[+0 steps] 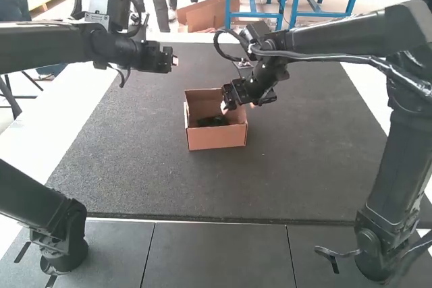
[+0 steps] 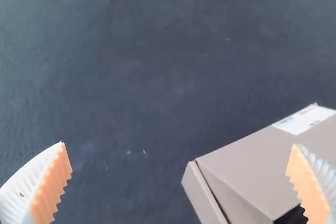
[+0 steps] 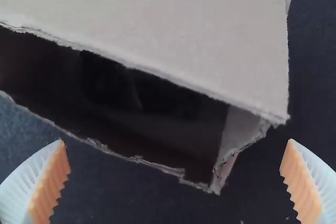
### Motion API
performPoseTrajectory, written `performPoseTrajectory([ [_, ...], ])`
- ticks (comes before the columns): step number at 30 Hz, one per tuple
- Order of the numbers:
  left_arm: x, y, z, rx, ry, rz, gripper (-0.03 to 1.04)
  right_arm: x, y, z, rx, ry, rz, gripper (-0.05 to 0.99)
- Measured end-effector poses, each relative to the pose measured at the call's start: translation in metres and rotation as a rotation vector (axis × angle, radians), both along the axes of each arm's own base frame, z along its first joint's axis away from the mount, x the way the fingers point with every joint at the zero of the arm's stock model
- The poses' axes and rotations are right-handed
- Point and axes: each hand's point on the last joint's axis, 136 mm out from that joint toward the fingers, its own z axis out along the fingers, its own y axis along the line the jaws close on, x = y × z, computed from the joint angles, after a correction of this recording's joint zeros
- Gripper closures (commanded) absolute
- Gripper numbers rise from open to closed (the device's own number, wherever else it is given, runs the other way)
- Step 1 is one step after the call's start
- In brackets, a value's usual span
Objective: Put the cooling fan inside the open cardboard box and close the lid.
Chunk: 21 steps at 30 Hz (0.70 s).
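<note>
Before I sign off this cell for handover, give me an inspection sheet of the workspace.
Surface: dark mat, flat.
Job's things: cardboard box open-topped on the mat; dark shape inside, likely the cooling fan.
Clutter: nothing seen.
Grippers: left gripper open over the mat beside the box; right gripper open at the box.
Cables: black cable looped behind the right gripper.
Surroundings: pale table edge around the mat.

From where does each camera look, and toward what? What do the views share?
High view: above and behind the robot, facing forward and down; left gripper, right gripper near the cardboard box with the fan.
Left wrist view: on the left wrist, facing the mat and a box corner; own fingers apart.
Right wrist view: on the right wrist, facing the box's opening; own fingers apart.
Shared: all show the box.
</note>
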Motion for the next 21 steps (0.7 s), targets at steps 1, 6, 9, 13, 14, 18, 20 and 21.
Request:
performPoseTrajectory([
  [1,0.001,-0.003,-0.001,0.003,-0.001,-0.005,0.04,0.001,-0.003,0.005,0.008,-0.006,-0.008,0.01],
  [6,0.003,-0.034,-0.020,0.027,0.029,-0.062,0.04,0.016,-0.028,0.027,0.047,-0.041,-0.085,0.01],
  [9,0.004,-0.053,-0.028,0.035,0.040,-0.100,0.04,0.027,-0.048,0.044,0.068,-0.074,-0.141,0.01],
  [13,0.009,-0.063,-0.029,0.041,0.036,-0.112,0.04,0.038,-0.076,0.067,0.095,-0.123,-0.211,0.01],
  [14,0.011,-0.063,-0.028,0.042,0.033,-0.108,0.04,0.040,-0.082,0.073,0.103,-0.137,-0.226,0.01],
  [18,0.018,-0.061,-0.025,0.050,0.016,-0.088,0.04,0.040,-0.097,0.099,0.137,-0.191,-0.265,0.01],
  [20,0.020,-0.061,-0.027,0.059,0.018,-0.081,0.04,0.038,-0.102,0.113,0.158,-0.216,-0.275,0.01],
  [21,0.021,-0.060,-0.030,0.067,0.024,-0.081,0.04,0.036,-0.103,0.119,0.171,-0.228,-0.279,0.01],
])
